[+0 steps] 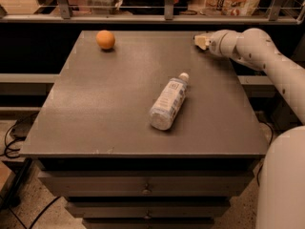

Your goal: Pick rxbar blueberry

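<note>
Camera view: gripper far-right, perhaps half-hidden

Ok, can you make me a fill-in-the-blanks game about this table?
The bottle lies on its ____.
The round fruit is coloured ____.
The gripper hangs over the far ____ corner of the table.
Missing words: side, orange, right.

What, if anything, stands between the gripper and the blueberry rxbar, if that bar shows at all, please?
No rxbar can be made out for sure in this view, so that cannot be judged. The gripper is at the far right corner of the table; the bottle lies mid-table and the orange far left, both apart from it.
</note>
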You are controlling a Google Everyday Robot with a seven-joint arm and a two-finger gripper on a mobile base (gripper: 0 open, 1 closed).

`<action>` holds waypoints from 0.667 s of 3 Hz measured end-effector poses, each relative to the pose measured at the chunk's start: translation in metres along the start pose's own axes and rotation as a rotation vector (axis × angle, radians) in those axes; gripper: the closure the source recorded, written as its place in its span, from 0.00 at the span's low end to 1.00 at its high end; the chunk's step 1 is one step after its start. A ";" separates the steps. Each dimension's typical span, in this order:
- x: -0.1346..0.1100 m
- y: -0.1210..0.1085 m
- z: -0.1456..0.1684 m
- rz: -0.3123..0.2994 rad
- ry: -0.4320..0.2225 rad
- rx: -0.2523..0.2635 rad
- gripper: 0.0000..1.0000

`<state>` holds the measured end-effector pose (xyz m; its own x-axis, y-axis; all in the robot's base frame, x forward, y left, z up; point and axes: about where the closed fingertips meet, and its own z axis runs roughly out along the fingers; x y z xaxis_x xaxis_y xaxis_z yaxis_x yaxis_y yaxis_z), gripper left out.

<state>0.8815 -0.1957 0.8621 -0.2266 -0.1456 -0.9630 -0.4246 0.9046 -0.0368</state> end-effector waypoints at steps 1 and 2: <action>-0.048 0.018 -0.016 -0.024 -0.077 -0.050 1.00; -0.107 0.039 -0.040 -0.108 -0.153 -0.097 1.00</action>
<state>0.8539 -0.1612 0.9741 -0.0425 -0.1703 -0.9845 -0.5231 0.8433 -0.1233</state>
